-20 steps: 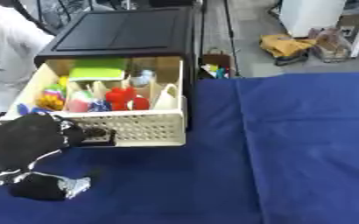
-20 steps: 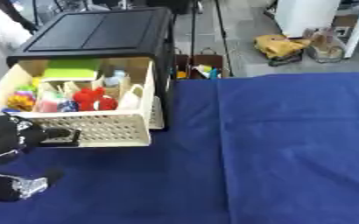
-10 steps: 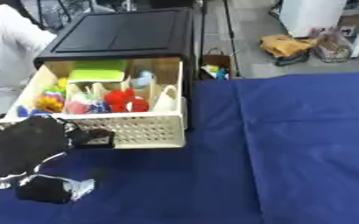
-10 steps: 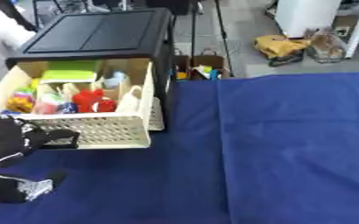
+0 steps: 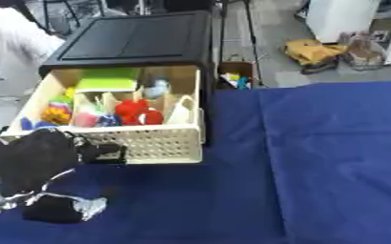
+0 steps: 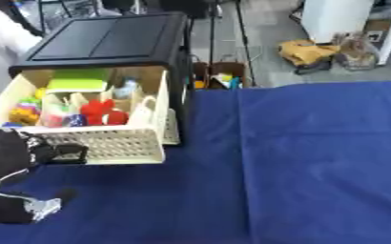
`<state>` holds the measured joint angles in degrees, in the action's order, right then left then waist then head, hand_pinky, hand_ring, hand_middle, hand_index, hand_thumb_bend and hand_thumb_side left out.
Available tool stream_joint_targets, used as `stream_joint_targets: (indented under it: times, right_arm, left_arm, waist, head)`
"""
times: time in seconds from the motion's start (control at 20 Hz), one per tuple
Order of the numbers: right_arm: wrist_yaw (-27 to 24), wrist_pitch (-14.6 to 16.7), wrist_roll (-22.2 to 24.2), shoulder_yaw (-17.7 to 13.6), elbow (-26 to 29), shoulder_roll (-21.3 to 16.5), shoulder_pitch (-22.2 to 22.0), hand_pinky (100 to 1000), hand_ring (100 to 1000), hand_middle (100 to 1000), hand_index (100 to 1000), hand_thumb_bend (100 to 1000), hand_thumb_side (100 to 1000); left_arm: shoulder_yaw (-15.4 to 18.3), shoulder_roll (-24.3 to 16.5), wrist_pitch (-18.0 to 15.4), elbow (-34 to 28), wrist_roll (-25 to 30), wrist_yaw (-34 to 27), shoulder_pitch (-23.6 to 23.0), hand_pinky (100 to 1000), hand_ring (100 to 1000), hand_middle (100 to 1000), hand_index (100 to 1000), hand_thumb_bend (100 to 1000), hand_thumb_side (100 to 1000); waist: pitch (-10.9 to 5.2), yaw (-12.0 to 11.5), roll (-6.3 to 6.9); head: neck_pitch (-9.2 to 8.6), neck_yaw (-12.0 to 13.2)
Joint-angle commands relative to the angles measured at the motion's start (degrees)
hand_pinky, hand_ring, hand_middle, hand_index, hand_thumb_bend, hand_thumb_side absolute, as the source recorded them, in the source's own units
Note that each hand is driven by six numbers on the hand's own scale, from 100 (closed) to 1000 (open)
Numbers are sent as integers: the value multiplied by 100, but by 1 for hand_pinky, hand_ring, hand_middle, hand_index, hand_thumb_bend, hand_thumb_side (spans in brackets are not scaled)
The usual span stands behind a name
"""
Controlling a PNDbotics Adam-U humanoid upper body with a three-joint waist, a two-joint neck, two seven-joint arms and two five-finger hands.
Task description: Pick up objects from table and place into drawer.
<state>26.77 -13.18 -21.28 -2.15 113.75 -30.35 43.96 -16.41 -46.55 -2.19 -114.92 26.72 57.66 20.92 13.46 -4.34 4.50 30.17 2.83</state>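
Cream perforated plastic drawer [image 5: 140, 143] stands pulled out, crammed with colourful items; black left hand [image 5: 34, 159], fingers curled on its front handle [image 5: 107, 153].

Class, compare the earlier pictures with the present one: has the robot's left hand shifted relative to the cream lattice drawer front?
Barely: the black left hand stays at the cream lattice drawer front's left end, by its dark handle; the small shift matches the whole view moving.

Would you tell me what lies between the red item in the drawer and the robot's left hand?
The drawer's cream lattice front wall stands between the red item and the left hand, clearest in the left eye view.
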Motion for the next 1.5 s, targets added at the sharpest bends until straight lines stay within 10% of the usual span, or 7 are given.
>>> stream_joint_targets:
  times: [0.05, 1.5]
  right_arm:
    - [4, -12, -34, -57, 84, -58, 50, 513, 644, 525, 711, 185, 702]
    - [149, -157, 21, -69, 84, 161, 101, 508, 638, 524, 705, 174, 696]
  left_arm:
    - [50, -189, 99, 33, 127, -81, -8, 221, 416, 628, 927, 304, 1000]
    - [351, -346, 749, 33, 532, -309, -119, 246, 430, 728, 934, 356, 1000]
  waist:
    - [-85, -19, -7]
    - [-43, 154, 22]
  head:
    - [13, 48]
    - [109, -361]
